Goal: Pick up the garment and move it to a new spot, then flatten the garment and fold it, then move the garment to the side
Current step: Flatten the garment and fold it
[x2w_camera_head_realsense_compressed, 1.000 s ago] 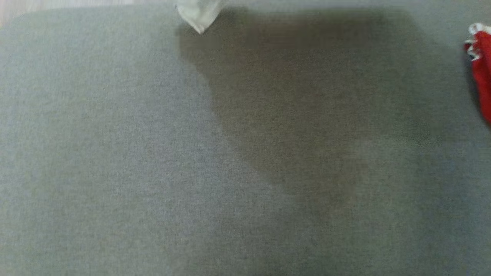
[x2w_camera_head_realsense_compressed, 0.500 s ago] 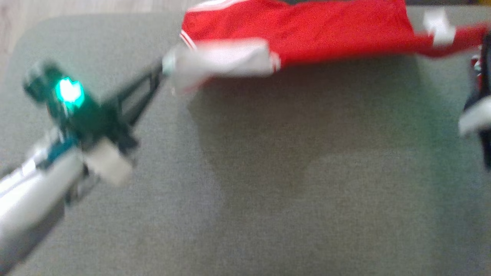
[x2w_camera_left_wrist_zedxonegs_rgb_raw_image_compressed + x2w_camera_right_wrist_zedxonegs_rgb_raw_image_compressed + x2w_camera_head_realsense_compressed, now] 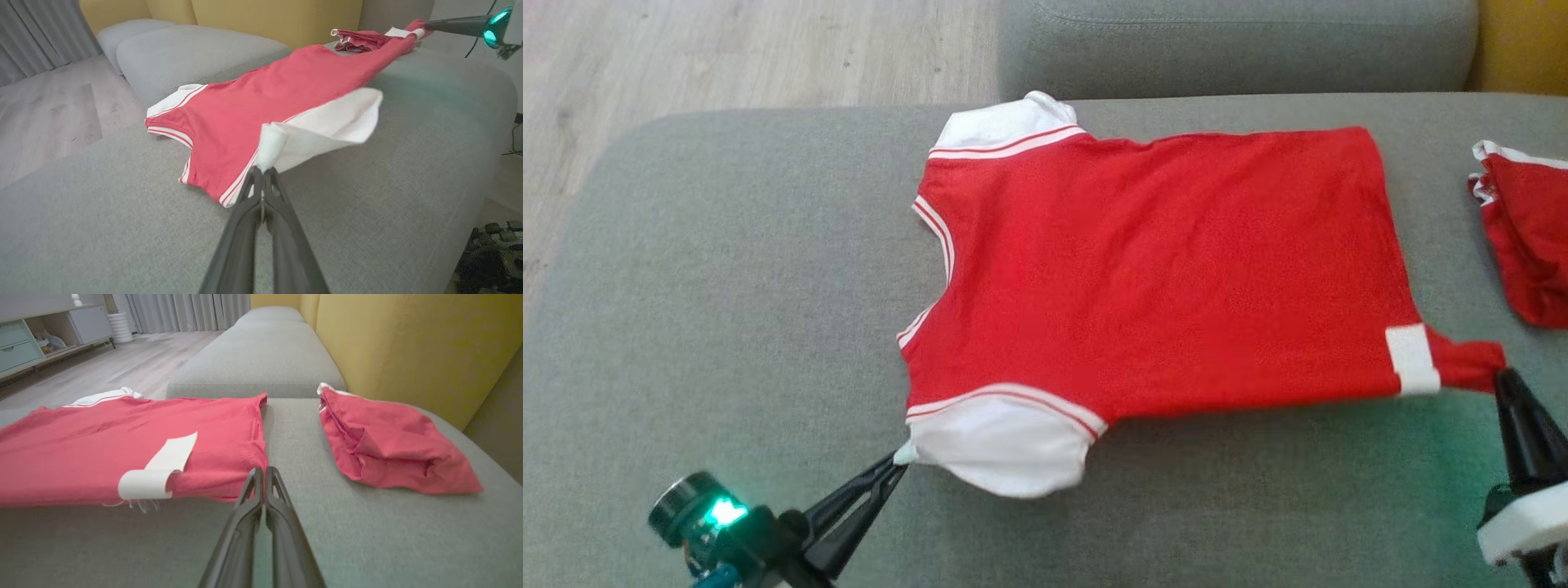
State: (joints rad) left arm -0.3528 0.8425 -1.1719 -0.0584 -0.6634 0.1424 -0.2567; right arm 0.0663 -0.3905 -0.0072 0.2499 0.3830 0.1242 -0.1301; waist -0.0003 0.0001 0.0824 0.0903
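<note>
You see the red jersey with white sleeves [image 3: 1160, 269] spread on the grey fabric sofa cushion [image 3: 727, 286]. The left gripper [image 3: 900, 459] pinches 1 sleeve, the right gripper [image 3: 1499, 376] 1 hem corner. Judge flattening nearly complete; folding and the move aside are outstanding.

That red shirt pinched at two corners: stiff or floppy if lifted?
Probably floppy: the red shirt lies draped on the sofa beyond the corners pinched by the left gripper and right gripper. Likely light: thin pinches hold it up. The white sleeve curls limply.
</note>
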